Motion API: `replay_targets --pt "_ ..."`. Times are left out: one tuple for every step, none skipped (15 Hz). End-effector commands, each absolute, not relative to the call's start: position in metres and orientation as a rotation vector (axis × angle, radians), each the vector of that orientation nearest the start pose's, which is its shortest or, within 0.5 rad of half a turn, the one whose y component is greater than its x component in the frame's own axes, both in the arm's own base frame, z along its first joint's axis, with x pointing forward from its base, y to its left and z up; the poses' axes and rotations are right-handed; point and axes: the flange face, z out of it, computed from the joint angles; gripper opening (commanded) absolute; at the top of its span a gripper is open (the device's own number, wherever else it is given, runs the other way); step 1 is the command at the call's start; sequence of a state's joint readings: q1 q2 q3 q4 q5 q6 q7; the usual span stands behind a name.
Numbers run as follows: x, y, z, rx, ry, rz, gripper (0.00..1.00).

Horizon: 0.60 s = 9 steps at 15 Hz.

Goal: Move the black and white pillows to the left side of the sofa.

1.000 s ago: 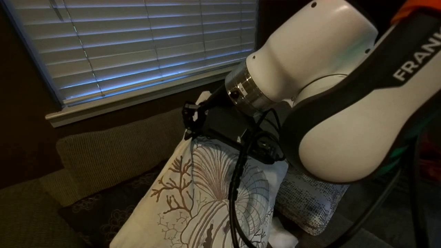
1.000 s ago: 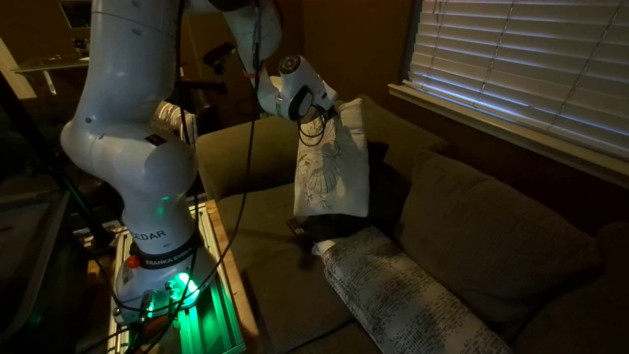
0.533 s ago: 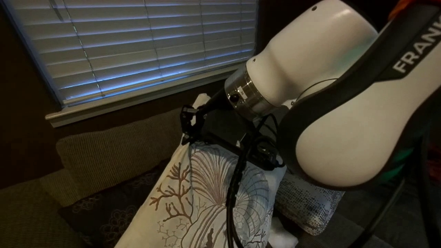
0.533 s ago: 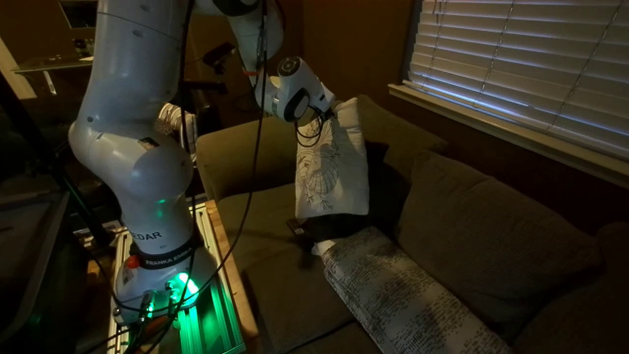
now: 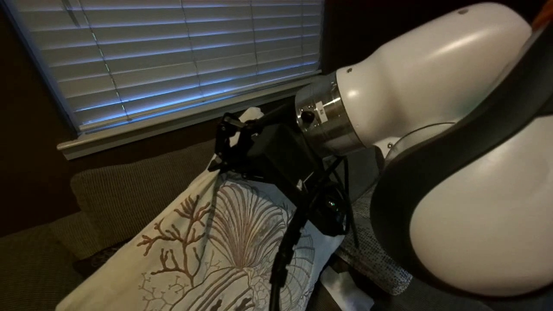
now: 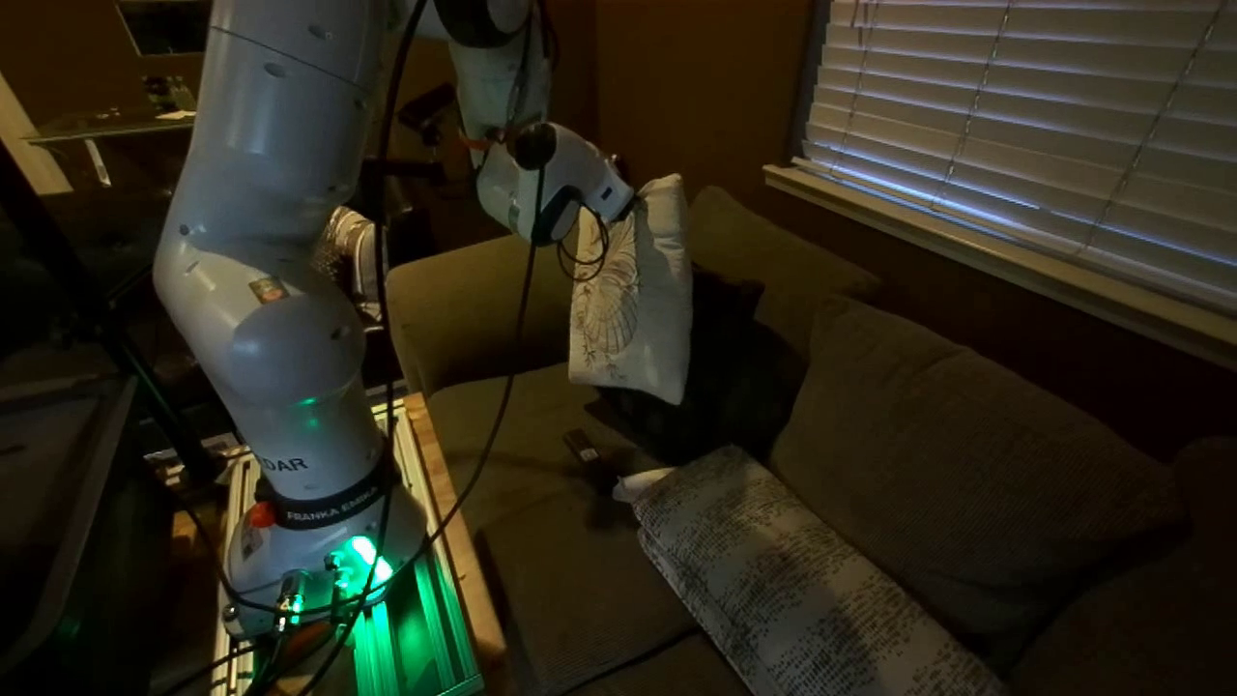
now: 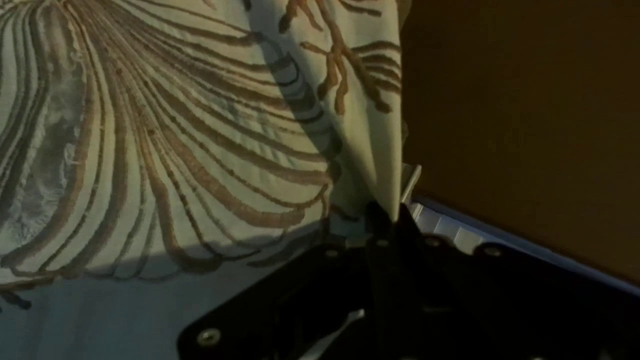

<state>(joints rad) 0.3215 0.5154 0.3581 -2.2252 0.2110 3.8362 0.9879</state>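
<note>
The cream-white pillow point(image 5: 242, 255) with brown branch and shell lines hangs from my gripper point(image 5: 214, 167) by its upper edge. It also hangs tilted above the sofa seat in an exterior view point(image 6: 633, 309), and it fills the left of the wrist view point(image 7: 200, 125). My fingertips point(image 7: 392, 217) are closed on a pinched fold of its cloth. The black pillow point(image 6: 734, 396) rests on the sofa point(image 6: 966, 454) behind and below it, mostly in shadow, its dots too dark to make out. A good part of it point(image 5: 97, 260) shows past the white pillow.
A long pale grey-patterned pillow point(image 6: 812, 590) lies on the seat. A white cloth or paper point(image 6: 643, 481) and a small dark remote-like object point(image 6: 583, 447) lie near its end. The window sill point(image 5: 71, 149) runs behind the sofa back. The sofa arm point(image 6: 483, 300) stands beyond.
The gripper has carried the white pillow up and leftward in both exterior views, its lower edge swinging. More of the black pillow shows in an exterior view. The grip on the cloth is unchanged.
</note>
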Motion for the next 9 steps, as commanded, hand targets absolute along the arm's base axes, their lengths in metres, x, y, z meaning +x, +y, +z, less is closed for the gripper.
replay_targets --pt "0.481 0.321 0.277 -1.905 0.874 -0.802 0.01" --pt "0.481 0.32 0.271 -1.887 0.876 -0.792 0.01" --pt "0.482 0.317 0.264 -1.866 0.876 -0.782 0.01" --pt "0.482 0.316 0.259 -1.845 0.88 -0.775 0.01" --pt "0.482 0.314 0.255 -1.822 0.873 -0.773 0.01" --pt "0.483 0.313 0.25 -1.805 0.871 -0.772 0.01" --pt "0.483 0.31 0.244 -1.788 0.87 -0.77 0.01" --pt "0.484 0.306 0.239 -1.77 0.869 -0.765 0.01" --pt "0.484 0.303 0.234 -1.755 0.87 -0.758 0.01"
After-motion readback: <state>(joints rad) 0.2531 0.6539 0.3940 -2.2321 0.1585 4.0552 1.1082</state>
